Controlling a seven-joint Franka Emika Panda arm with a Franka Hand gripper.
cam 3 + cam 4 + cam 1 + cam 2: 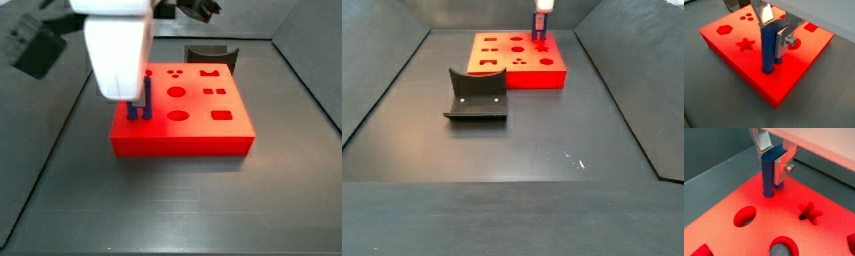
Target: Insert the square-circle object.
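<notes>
The square-circle object (769, 47) is a slim blue peg with two prongs, held upright between the silver fingers of my gripper (775, 31). The gripper is shut on the peg's upper part. The prong ends stand at the top face of the red block (757, 75) with shaped holes; I cannot tell how deep they sit. In a wrist view the peg (769, 175) meets the block (784, 213) near its edge. In both side views the gripper (138, 98) (543, 18) is over the block (181, 135) (529, 75), with the peg (139, 110) (541, 34) below it.
The block's top has a star hole (745, 44), a hexagon hole (725, 29), a round hole (745, 215) and others. The dark fixture (476, 97) stands on the grey floor apart from the block, also in a side view (211, 52). Grey walls surround the floor.
</notes>
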